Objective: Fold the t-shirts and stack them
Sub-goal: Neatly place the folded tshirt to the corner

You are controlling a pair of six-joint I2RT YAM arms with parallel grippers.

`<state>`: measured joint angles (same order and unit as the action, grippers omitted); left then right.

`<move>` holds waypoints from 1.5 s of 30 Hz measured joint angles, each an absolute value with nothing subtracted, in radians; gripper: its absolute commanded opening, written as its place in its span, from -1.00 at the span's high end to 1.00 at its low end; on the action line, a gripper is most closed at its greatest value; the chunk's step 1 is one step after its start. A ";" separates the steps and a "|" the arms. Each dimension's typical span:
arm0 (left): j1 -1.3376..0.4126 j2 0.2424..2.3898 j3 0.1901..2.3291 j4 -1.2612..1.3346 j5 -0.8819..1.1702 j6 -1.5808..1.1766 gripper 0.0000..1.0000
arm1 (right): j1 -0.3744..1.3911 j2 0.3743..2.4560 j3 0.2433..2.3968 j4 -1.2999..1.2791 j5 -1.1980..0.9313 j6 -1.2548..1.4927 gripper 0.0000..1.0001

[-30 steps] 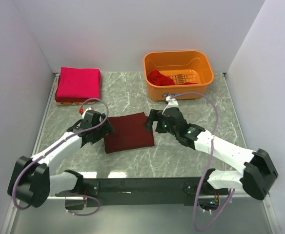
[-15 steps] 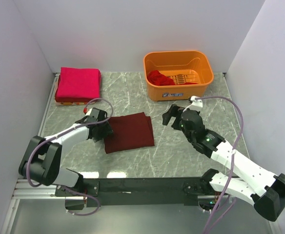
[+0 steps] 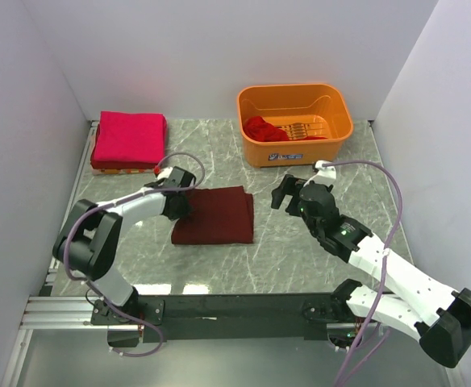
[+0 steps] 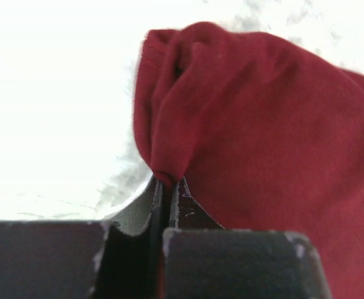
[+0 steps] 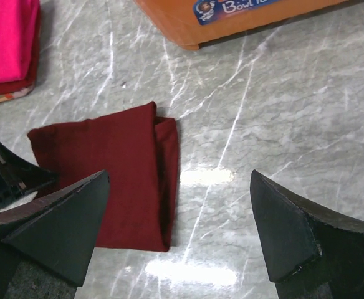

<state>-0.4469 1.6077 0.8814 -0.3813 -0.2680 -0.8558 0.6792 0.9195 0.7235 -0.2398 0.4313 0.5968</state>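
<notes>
The left gripper [image 4: 167, 187] is clamped tight on a bunched edge of the dark maroon t-shirt [image 3: 215, 216], which lies folded on the counter [image 3: 300, 250] between the two grippers. The right gripper [image 3: 279, 193] hovers spread wide, holding nothing, just off the shirt's far side. The pink-red t-shirt [image 3: 129, 137] sits folded beyond the left gripper.

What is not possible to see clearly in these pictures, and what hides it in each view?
Top view: red cloth in the orange basket is bunched; shirt count unclear.
Top view: layers under the pink stack, too small to count.
Left wrist view: glare washes out the table; the maroon t-shirt runs off the right edge.
Right wrist view: the top edge cuts off the basket.
</notes>
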 measured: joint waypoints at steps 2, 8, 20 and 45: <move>-0.454 1.637 0.927 -0.423 -0.316 -0.860 0.99 | 0.676 0.921 0.713 -0.234 0.437 0.588 -1.00; -0.454 1.656 1.025 -0.551 -0.534 -0.838 0.99 | 0.665 0.928 0.678 -0.226 0.439 0.570 -1.00; -0.453 1.676 1.293 -0.542 -0.851 -0.548 0.99 | 0.643 0.897 0.628 -0.198 0.427 0.549 -1.00; -0.274 2.027 1.811 -0.273 -0.949 -0.041 0.99 | 0.617 0.881 0.611 -0.172 0.421 0.532 -1.00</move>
